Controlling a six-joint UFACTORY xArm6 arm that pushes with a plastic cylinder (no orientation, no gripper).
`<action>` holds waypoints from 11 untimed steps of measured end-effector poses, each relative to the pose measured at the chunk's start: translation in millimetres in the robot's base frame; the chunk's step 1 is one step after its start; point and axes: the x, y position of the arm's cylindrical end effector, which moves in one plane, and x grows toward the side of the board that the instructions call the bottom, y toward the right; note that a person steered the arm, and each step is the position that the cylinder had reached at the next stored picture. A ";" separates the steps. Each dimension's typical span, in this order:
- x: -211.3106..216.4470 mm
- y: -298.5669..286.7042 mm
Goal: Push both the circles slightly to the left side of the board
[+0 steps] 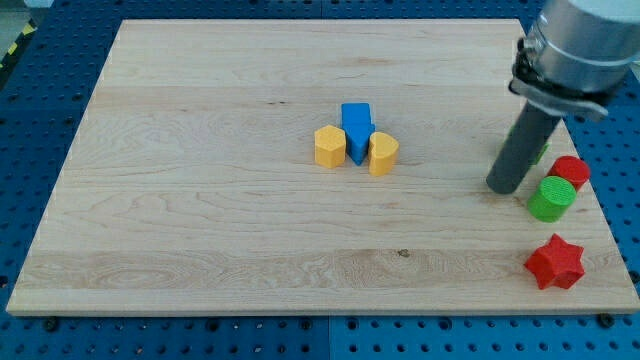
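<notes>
My tip [505,187], a smooth dark rod with no jaws, rests on the wood-grain table [200,200] just left of the ridged green cylinder [551,198] and red cylinder [571,171].

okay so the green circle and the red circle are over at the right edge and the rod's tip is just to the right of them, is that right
Not quite. The green circle and the red circle are at the view's right edge, but my tip is just to their left, not their right. The camera view shows it.
</notes>
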 end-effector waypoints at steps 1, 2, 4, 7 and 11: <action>-43.5 3.7; -85.4 14.9; -80.4 109.5; -10.6 114.3; 1.2 85.8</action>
